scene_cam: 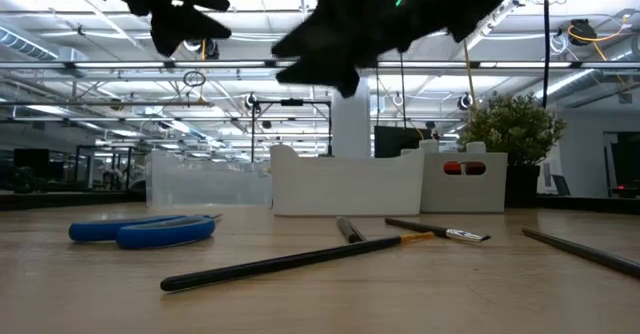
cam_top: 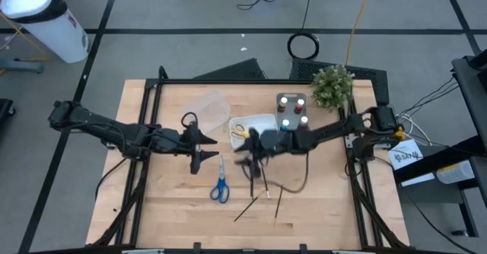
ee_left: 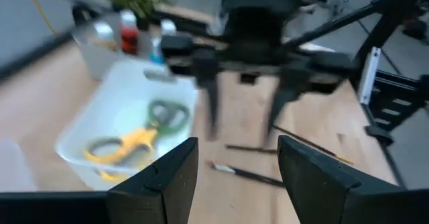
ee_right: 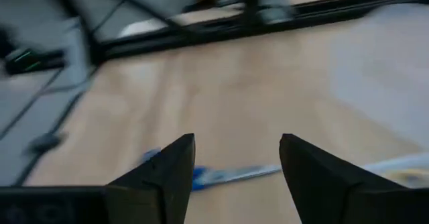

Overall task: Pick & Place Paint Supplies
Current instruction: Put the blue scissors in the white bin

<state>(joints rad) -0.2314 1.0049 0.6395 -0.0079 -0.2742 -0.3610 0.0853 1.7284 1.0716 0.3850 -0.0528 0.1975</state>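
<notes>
Both arms reach inward above the table, left claw and right claw released, empty.

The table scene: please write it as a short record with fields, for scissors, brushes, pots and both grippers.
blue scissors: flat on the table, near the front
yellow and green scissors: inside the white tray
brushes: loose on the wood
paint pots: grouped beside the plant
left gripper: open, empty
right gripper: open, empty, above the brushes
</notes>
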